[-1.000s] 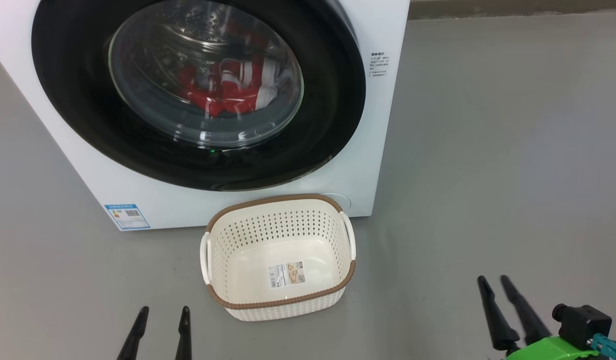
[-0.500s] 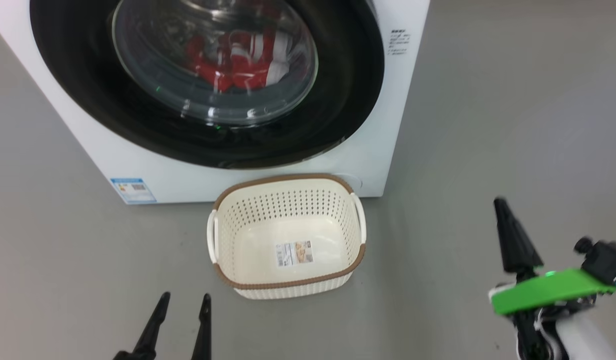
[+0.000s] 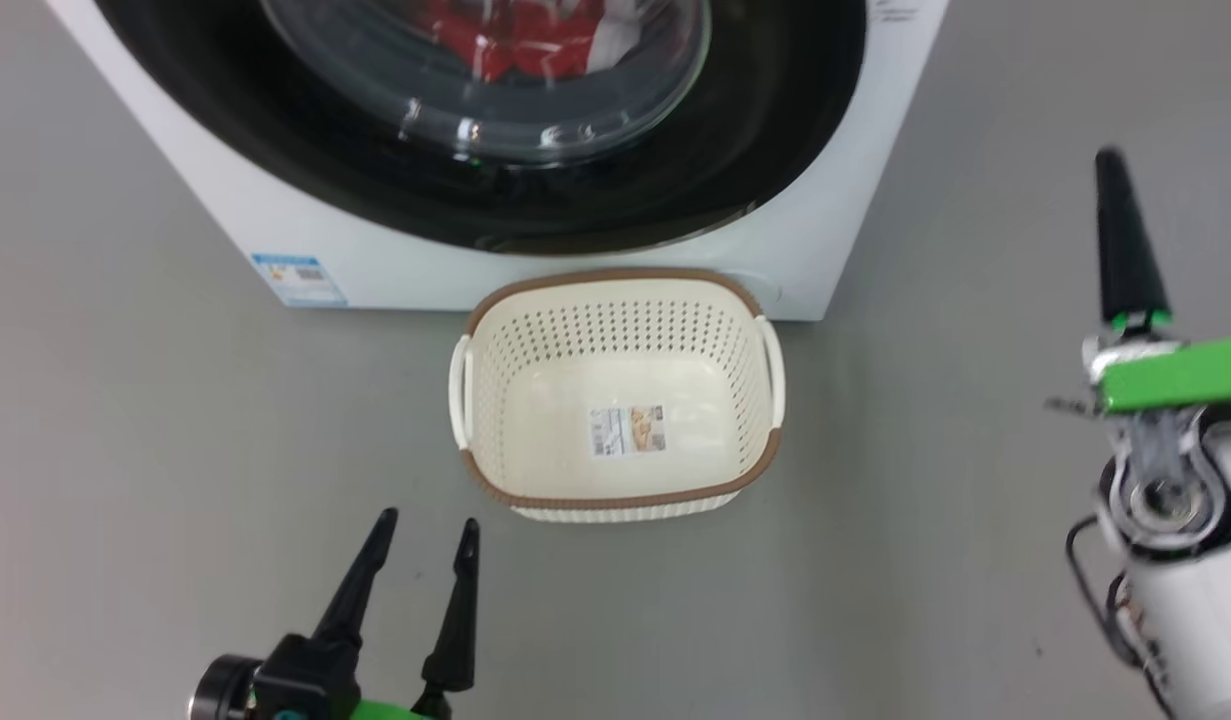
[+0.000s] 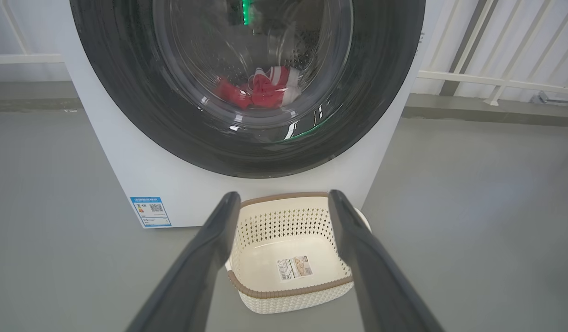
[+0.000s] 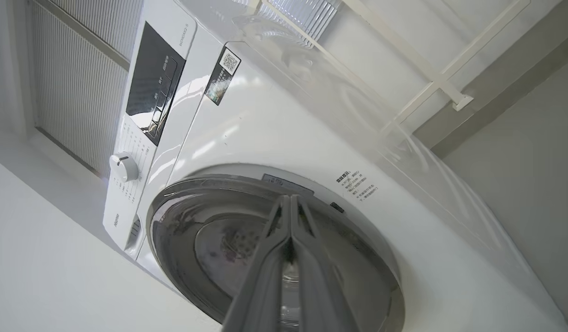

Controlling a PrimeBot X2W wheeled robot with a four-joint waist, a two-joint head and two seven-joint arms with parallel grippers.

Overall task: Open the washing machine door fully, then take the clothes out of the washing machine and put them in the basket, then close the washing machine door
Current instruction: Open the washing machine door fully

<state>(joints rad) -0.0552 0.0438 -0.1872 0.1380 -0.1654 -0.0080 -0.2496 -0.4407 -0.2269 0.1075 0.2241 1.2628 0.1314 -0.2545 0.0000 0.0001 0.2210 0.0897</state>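
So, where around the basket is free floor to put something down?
Wide bare floor lies left of the basket and again on its right, up to the right gripper. A narrower strip lies between its near rim and the left gripper. It is tight behind: the basket stands close against the washing machine.

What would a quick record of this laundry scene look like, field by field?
door: large round glossy black door, closed
machine: big white front-loading washing machine
clothes: red-and-white fabric bundle, inside the machine, seen through the door
basket: cream perforated plastic basket with brown rim, no clothes in it, on the grey floor before the machine
left jaws: open, dark fingers apart, empty
right jaws: shut, dark fingers together, empty
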